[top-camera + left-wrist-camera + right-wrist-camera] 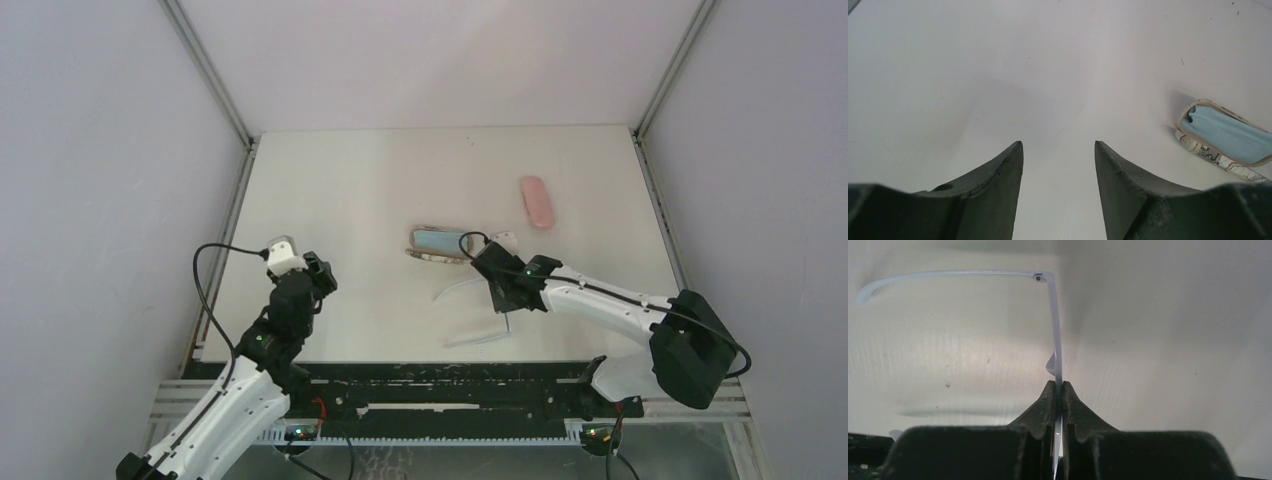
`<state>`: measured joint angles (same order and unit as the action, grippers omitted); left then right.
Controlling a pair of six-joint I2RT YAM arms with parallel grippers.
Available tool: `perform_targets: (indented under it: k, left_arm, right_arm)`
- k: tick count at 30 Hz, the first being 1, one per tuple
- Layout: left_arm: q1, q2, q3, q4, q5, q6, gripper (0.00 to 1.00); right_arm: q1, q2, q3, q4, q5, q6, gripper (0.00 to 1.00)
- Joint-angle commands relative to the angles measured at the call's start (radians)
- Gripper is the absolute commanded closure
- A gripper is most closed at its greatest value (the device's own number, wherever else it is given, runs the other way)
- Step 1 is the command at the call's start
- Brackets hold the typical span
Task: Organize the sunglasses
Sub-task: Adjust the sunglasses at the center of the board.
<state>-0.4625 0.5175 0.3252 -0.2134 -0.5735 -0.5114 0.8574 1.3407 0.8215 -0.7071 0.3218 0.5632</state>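
The white-framed sunglasses point(456, 290) are at mid-table, held by my right gripper point(508, 300). In the right wrist view the white frame point(1055, 335) runs edge-on straight up out of the jaws, which are shut on it, and one thin white arm point(948, 274) folds out to the left above the table. My right gripper point(1058, 384) hides the lenses. My left gripper point(321, 274) hovers over bare table at the left, well apart from the sunglasses. Its fingers point(1003, 170) stand open with nothing between them, around the left gripper midpoint point(1058, 145).
A patterned open case with a light-blue cloth inside point(440, 243) lies just behind the right gripper, and shows at the right edge as the case point(1223, 137). A pink oval case point(537, 202) lies farther back right. Metal rails edge the table.
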Motion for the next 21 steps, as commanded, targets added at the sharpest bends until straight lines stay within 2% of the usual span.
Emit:
perform_targets:
  k: [1,6,13,21]
  left_arm:
    - [-0.003,0.005,0.009,0.055,-0.015,0.022,0.41]
    - [-0.003,0.020,0.013,0.060,-0.012,0.024,0.41]
    - [-0.003,0.029,0.015,0.062,-0.009,0.027,0.41]
    - [-0.002,0.033,0.015,0.064,-0.009,0.027,0.41]
  right_arm:
    - [-0.045,0.021,0.019,0.070,-0.017,-0.051,1.00]
    - [-0.068,0.066,0.017,0.079,-0.024,-0.073,0.95]
    - [-0.089,0.039,0.000,0.109,-0.084,-0.093,0.80]
    - [-0.143,0.013,0.001,0.110,-0.176,-0.138,0.80]
